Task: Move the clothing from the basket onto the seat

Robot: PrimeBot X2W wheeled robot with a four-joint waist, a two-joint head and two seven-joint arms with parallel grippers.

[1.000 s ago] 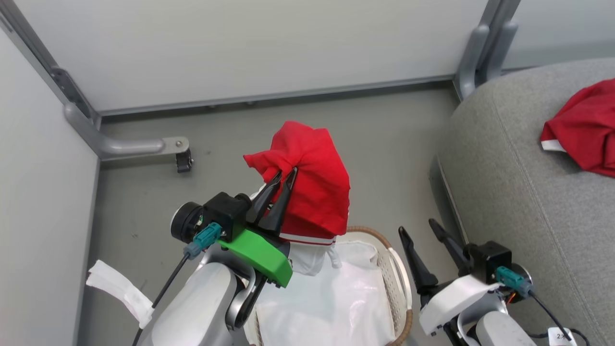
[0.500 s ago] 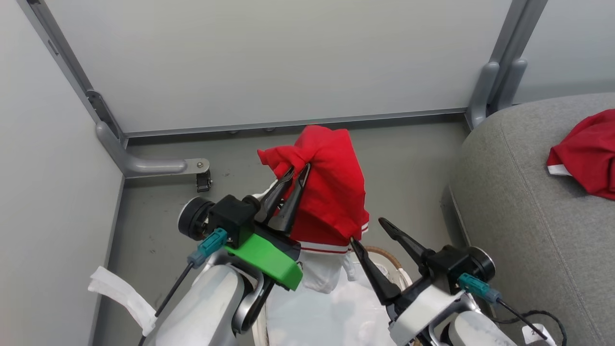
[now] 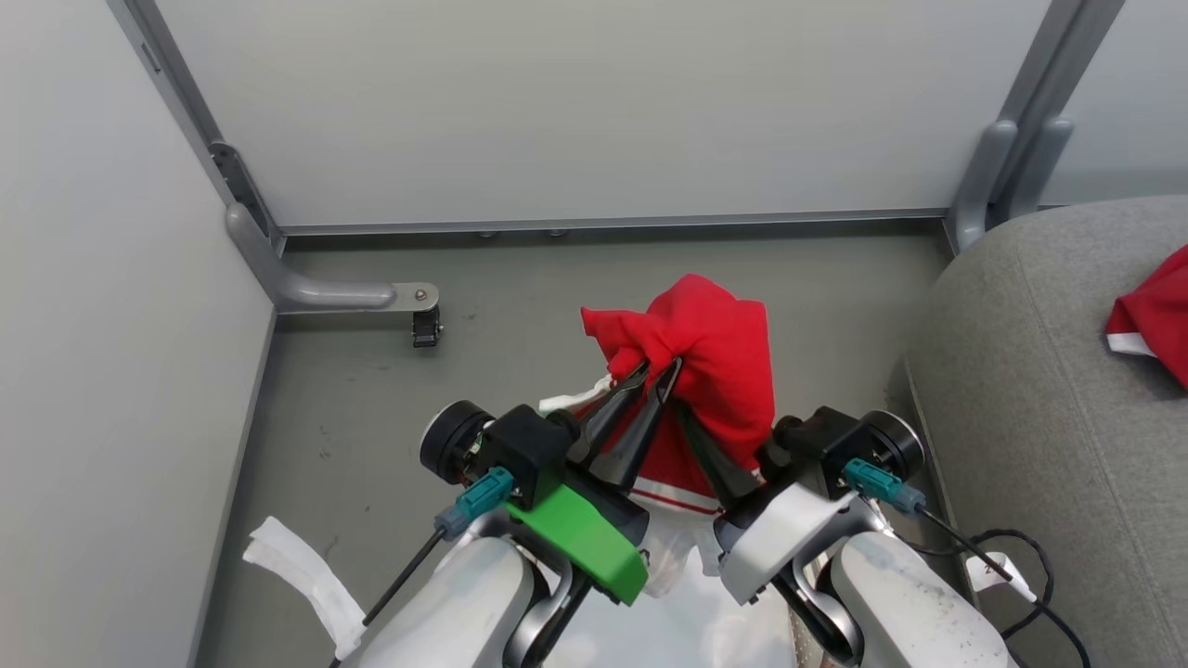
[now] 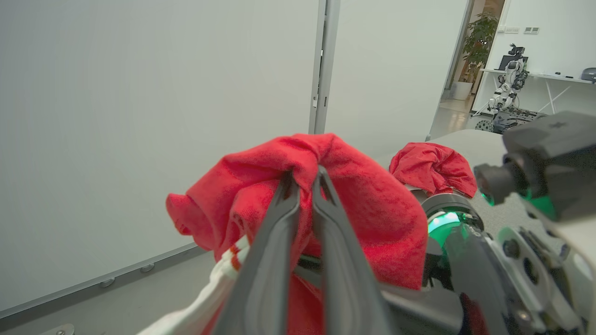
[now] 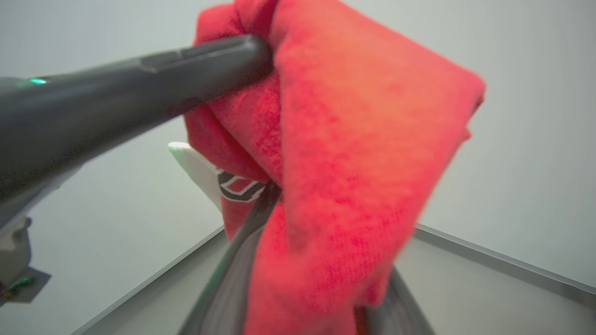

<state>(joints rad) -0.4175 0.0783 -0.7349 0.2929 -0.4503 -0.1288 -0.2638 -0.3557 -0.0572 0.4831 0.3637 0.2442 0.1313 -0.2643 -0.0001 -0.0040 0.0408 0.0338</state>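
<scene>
My left gripper is shut on a bunched fold of the bright red clothing, which hangs from it above the floor with its white-striped hem at the bottom. The left wrist view shows the same pinch, with my left gripper closed on the clothing. My right gripper has come in from the right with its fingers on either side of the hanging clothing. Blur hides how tightly they press. My arms hide the basket; its white liner shows below. The grey seat lies at the right.
Another red garment lies on the seat's far side. Pale partition walls close the back and left, with a metal foot and caster on the grey floor. A white strap hangs at lower left and a black cable by my right arm.
The head camera has shifted. My right gripper has swung left from beside the basket up to the hanging clothing, and its jaws have narrowed around it. My left gripper has kept its hold.
</scene>
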